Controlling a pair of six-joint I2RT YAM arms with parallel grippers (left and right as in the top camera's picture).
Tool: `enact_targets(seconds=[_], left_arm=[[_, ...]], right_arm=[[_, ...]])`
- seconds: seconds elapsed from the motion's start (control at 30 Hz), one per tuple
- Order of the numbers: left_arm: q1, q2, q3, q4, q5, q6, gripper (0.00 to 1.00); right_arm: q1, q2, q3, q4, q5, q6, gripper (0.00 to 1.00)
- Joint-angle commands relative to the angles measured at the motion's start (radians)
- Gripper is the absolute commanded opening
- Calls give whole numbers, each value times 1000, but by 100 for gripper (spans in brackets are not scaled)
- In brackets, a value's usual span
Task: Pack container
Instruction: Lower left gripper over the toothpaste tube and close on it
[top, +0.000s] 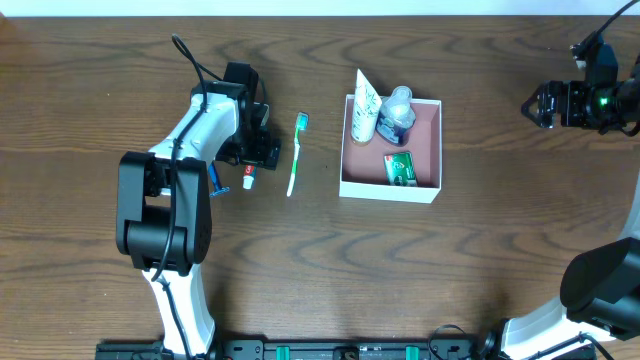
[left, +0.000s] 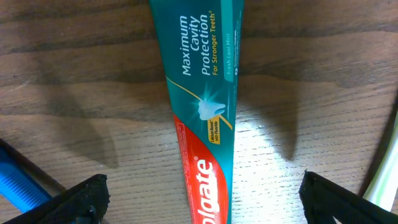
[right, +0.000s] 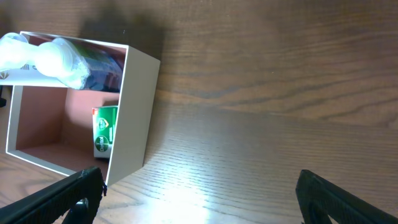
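**Partly hidden or cut off**
- Toothpaste tube (left: 202, 93): seen from overhead, only its red-and-white cap end shows past the left arm. The left wrist view cuts off both ends.
- Blue item (left: 17, 185): cut off at the frame corner and half under the arm from overhead. It is a razor.
- Bottle (top: 397, 113): clear with dark blue contents, label unreadable.

**Container** (top: 388, 190)
- Sits on the table (top: 500, 250), right of centre and well apart from both arms.
- Holds a white tube (top: 365, 105) leaning over the far left corner, the bottle beside it, and a green box (top: 401, 168) flat on the pink floor.

**Loose items**
- Toothbrush (top: 297, 152): lies on the wood between the container and the left arm.

**Pincers**
- Left gripper (left: 204, 193): jaws wide apart either side of the toothpaste tube, not touching it.
- Right gripper (right: 199, 186): jaws wide apart with nothing between them.
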Motion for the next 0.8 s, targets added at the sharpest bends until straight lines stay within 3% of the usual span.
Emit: enact_targets(seconds=[0.0, 0.77], left_arm=[[5, 13, -9, -3, -11, -9, 98], [5, 39, -22, 6, 26, -13, 100]], right_arm=[[8, -2, 1, -1, -14, 11, 99], [8, -2, 1, -1, -15, 11, 99]])
